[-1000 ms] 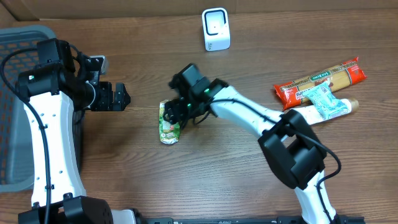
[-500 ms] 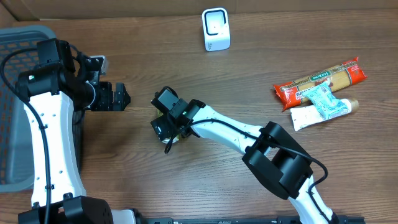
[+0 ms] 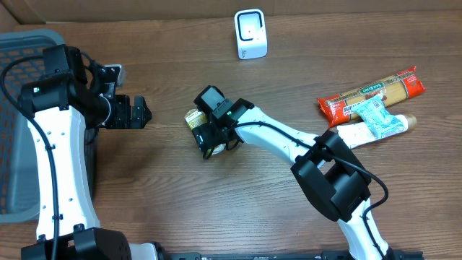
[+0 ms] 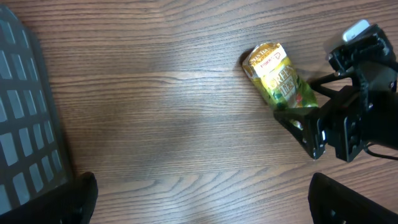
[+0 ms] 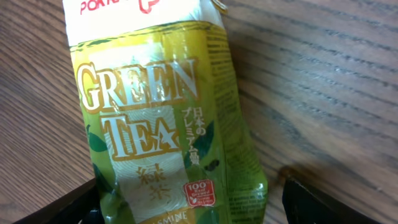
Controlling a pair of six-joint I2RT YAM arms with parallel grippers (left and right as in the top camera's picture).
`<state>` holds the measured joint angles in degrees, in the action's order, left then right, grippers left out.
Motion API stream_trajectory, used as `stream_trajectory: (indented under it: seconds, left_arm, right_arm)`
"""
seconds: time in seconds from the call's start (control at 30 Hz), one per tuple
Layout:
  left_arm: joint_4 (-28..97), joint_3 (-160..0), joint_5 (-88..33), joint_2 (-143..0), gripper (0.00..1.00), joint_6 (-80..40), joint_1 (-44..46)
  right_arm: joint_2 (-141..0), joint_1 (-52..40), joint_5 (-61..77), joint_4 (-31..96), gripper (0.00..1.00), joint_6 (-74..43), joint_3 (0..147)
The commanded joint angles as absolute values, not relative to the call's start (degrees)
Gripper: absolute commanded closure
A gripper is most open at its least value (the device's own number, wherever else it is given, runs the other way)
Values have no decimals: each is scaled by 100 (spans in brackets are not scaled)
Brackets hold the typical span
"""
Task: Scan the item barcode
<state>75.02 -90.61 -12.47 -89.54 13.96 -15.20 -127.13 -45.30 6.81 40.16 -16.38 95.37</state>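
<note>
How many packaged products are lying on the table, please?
4. The green tea pack lies near the centre; the spaghetti pack, a teal sachet and a white pack lie together at the right. Others may be hidden.

The right gripper has changed position twice relative to the scanner. It first swung farther from the scanner, then returned part of the way toward it. The green tea pouch has shifted with the gripper. It previously lay lengthwise, pointing away from the scanner. It now lies on a diagonal, with its exposed end nearer the scanner than before. The jaws have widened slightly and now straddle the end of the pouch farther from the scanner.
</note>
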Motion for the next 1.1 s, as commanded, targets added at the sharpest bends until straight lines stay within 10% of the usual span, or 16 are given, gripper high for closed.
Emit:
stream_trajectory:
  seconds: [0.0,0.5,0.77,1.07]
  left_arm:
    - [7491,-9085,-1332,-8914,0,1522,-1507]
    - [7491,-9085,-1332,-8914,0,1522,-1507]
    - [7491,-9085,-1332,-8914,1,1522,-1507]
    - [7491,-9085,-1332,-8914,0,1522,-1507]
  right_arm:
    - [-12497,-4370,805,4071,13,-1474,9727]
    - [-12116,-3236,766,5188,0,-2088,9736]
    - [-12119,-3039,3726,4252,0,-2515,9861]
    - [-12132,-3959,969,4014,0,-4405,9861]
